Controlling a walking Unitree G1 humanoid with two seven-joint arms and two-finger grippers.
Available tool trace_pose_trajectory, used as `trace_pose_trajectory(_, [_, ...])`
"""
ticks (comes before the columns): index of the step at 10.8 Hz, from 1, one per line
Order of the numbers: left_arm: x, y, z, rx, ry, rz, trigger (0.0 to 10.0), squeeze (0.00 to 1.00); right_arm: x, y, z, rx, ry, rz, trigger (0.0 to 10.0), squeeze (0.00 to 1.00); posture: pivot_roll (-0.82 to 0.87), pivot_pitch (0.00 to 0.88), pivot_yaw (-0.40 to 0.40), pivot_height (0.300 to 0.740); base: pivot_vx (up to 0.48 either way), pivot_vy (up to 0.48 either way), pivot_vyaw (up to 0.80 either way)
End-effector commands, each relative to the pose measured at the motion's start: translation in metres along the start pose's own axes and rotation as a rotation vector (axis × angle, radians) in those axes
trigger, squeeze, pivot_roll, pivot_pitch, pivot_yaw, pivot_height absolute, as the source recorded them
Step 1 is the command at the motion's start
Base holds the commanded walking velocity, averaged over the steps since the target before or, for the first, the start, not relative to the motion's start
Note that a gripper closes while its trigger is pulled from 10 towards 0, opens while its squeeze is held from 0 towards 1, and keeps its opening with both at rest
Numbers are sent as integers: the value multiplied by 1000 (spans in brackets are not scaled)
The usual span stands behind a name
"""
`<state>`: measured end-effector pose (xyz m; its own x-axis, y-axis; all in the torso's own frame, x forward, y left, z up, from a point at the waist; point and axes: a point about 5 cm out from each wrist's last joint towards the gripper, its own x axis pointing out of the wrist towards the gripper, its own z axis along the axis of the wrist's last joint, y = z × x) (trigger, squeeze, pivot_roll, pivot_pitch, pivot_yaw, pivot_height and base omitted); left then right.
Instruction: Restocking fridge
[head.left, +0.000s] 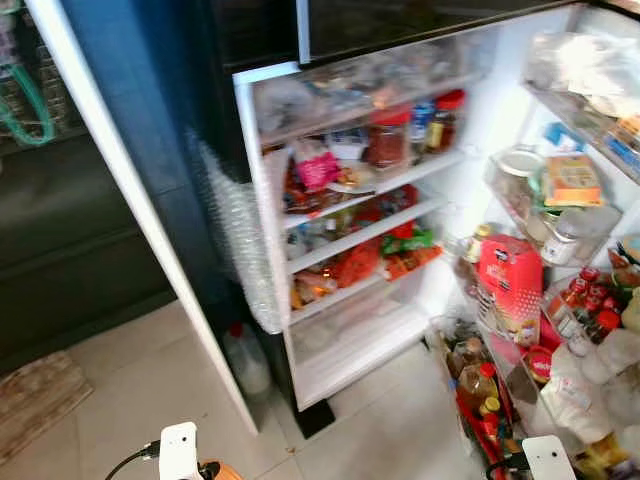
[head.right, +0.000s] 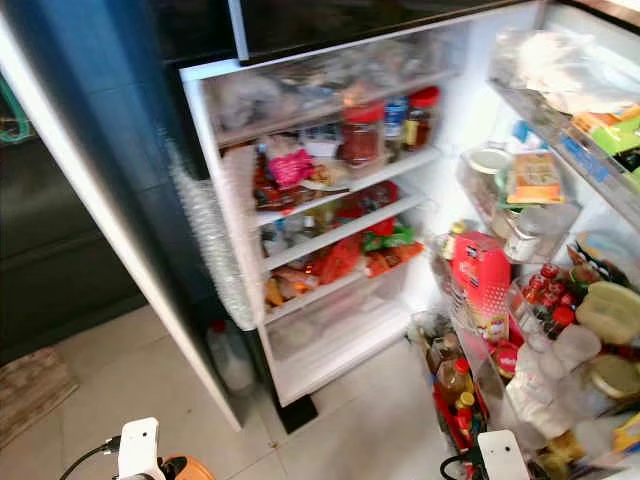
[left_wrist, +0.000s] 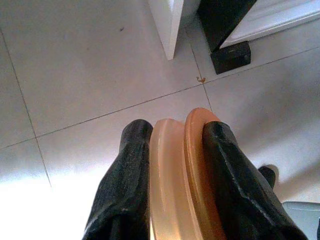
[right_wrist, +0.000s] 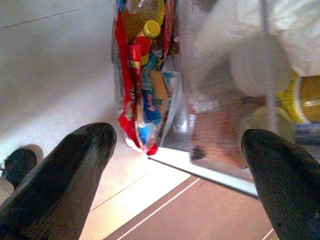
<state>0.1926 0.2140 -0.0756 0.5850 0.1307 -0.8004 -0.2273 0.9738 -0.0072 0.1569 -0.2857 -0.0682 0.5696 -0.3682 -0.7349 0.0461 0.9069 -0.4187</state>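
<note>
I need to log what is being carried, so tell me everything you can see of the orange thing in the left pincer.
The orange thing is round and disc-like, held edge-on: a pale translucent part beside a solid orange rim, plastic by its look. The left pincer clamps it, one black finger on each face, above the pale tiled floor. What it is cannot be told.

Open fridge (head.left: 300, 330) – shelves packed, orange-lidded container (left_wrist: 182, 175) edge-on above floor

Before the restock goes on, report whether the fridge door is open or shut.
Open. The fridge door is swung wide, its loaded racks facing out, and the fridge shelves inside are lit and exposed. The left gripper holds an orange container.
</note>
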Motion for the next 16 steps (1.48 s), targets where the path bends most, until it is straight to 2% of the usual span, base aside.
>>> trace_pose_trajectory(1, [-2, 2, -13, 14, 59, -1, 10000, 0, 0, 3, 1, 1, 7, 4, 10000, 0, -56, 0, 28, 740, 0, 0, 0])
trace_pose_trajectory(3, [-2, 1, -12, 13, 57, 1, 10000, 0, 2, 14, 10, 7, -6, 33, 10000, 0, -55, 0, 27, 740, 0, 0, 0])
trace_pose_trajectory(4, [-2, 1, -12, 12, 56, 3, 10000, 0, 2, 19, 12, 39, -2, 65, 10000, 0, -54, 0, 24, 740, 0, 0, 0])
trace_pose_trajectory(6, [-2, 1, -12, 19, 51, 10, 10000, 0, -3, 51, 11, 135, 30, 261, 10000, 0, -54, 0, 20, 740, 0, 0, 0])
trace_pose_trajectory(8, [-1, 1, -12, 15, 46, 10, 10000, 0, -6, 63, 8, 208, 57, 285, 10000, 0, -44, 0, 17, 740, 0, -375, 0])
trace_pose_trajectory(9, [-1, 1, -12, 14, 45, 9, 10000, 0, -7, 66, 4, 199, 68, 307, 10000, 0, -44, 0, 17, 740, 0, -386, 0])
trace_pose_trajectory(12, [-2, 1, -12, 17, 46, 12, 10000, 0, -8, 62, -3, 201, 89, 310, 10000, 0, -47, 0, 19, 740, 0, -385, 0])
trace_pose_trajectory(16, [-2, 1, -14, 27, 51, 6, 10000, 0, -9, 67, -2, 194, 83, 312, 10000, 0, -58, 0, 22, 740, 0, -376, 0])
